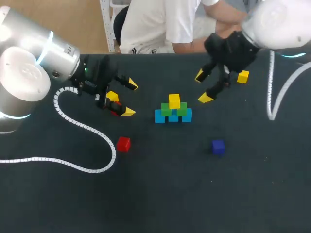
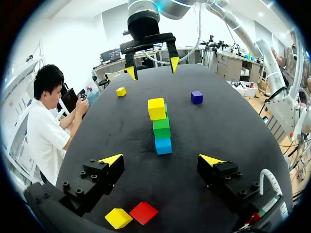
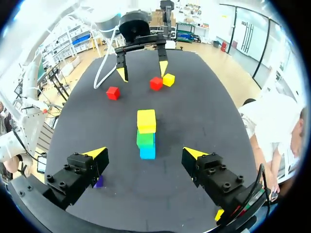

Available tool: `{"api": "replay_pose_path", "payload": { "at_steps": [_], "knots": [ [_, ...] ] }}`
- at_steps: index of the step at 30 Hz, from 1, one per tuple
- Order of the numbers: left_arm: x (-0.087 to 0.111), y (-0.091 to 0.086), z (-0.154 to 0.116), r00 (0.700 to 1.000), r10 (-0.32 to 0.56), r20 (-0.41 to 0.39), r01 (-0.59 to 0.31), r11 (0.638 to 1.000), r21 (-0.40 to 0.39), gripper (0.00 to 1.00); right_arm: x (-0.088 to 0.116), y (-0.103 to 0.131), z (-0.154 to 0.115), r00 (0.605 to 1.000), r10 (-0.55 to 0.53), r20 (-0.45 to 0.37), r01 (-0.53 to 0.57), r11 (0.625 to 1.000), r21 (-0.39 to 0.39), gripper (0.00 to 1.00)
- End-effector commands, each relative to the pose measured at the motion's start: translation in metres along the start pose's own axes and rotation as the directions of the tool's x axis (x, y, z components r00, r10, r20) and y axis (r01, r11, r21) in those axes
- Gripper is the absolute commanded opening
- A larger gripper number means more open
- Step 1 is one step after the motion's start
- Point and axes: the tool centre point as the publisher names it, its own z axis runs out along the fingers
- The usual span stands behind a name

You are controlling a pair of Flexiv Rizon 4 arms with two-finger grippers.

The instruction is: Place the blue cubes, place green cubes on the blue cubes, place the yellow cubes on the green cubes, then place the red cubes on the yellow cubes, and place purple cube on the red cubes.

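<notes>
We are working over the dark table [image 1: 160, 194]; at its middle the stack [image 1: 173, 110] is standing, blue cubes [image 1: 159, 116] at the base, green cubes [image 1: 182, 109] on them, the top yellow cube [image 1: 174, 101] above.

The left gripper [image 1: 129, 98] and the right gripper [image 1: 202, 87] are flanking it, each spread wide and gripping nothing; we are judging a sideways sweep by either as the main toppling hazard.

Under the left gripper the loose yellow cube [image 2: 118, 218] and a red cube [image 2: 143, 212] are lying touching; closing there is risking pinching both; the purple cube [image 1: 218, 146] is lying well apart.
</notes>
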Motion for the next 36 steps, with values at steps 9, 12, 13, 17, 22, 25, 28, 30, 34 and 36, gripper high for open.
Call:
{"api": "replay_pose_path", "payload": {
  "at_steps": [9, 12, 13, 17, 22, 25, 28, 30, 34, 36],
  "knots": [
    [0.000, 0.002, 0.000, 1.000, -0.001, -0.003, 0.001, 1.000, 0.005, 1.00, 0.046, 0.010, -0.028, 0.998, 0.044, 0.050, -0.047, 0.997, 0.055, 1.00],
    [0.000, 0.002, 0.000, 1.000, -0.001, -0.003, 0.001, 1.000, 0.005, 1.00, 0.055, 0.010, -0.032, 0.997, 0.052, 0.051, -0.055, 0.997, 0.056, 1.00],
    [0.000, 0.002, 0.000, 1.000, -0.001, -0.003, 0.001, 1.000, 0.005, 1.00, 0.059, 0.010, -0.034, 0.997, 0.059, 0.050, -0.062, 0.996, 0.059, 1.00],
    [0.000, 0.002, 0.000, 1.000, -0.001, -0.003, 0.001, 1.000, 0.005, 1.00, 0.071, 0.009, -0.043, 0.996, 0.079, 0.041, -0.082, 0.994, 0.070, 1.00],
    [0.000, 0.002, 0.000, 1.000, -0.001, -0.003, 0.001, 1.000, 0.005, 1.00, 0.076, 0.010, -0.048, 0.996, 0.084, 0.038, -0.087, 0.994, 0.071, 1.00],
    [0.000, 0.002, 0.000, 1.000, -0.001, -0.003, 0.001, 1.000, 0.005, 1.00, 0.076, 0.010, -0.048, 0.996, 0.084, 0.038, -0.087, 0.994, 0.071, 1.00],
    [0.000, 0.002, 0.000, 1.000, -0.001, -0.003, 0.001, 1.000, 0.005, 1.00, 0.076, 0.010, -0.048, 0.996, 0.084, 0.038, -0.087, 0.994, 0.071, 1.00],
    [0.000, 0.002, 0.000, 1.000, -0.001, -0.003, 0.001, 1.000, 0.005, 1.00, 0.076, 0.010, -0.048, 0.996, 0.084, 0.038, -0.087, 0.994, 0.071, 1.00],
    [0.000, 0.002, 0.000, 1.000, -0.001, -0.003, 0.001, 1.000, 0.005, 1.00, 0.076, 0.010, -0.048, 0.996, 0.084, 0.038, -0.087, 0.994, 0.071, 1.00],
    [0.000, 0.002, 0.000, 1.000, -0.001, -0.003, 0.001, 1.000, 0.005, 1.00, 0.076, 0.010, -0.048, 0.996, 0.084, 0.038, -0.087, 0.994, 0.071, 1.00]
  ]
}}
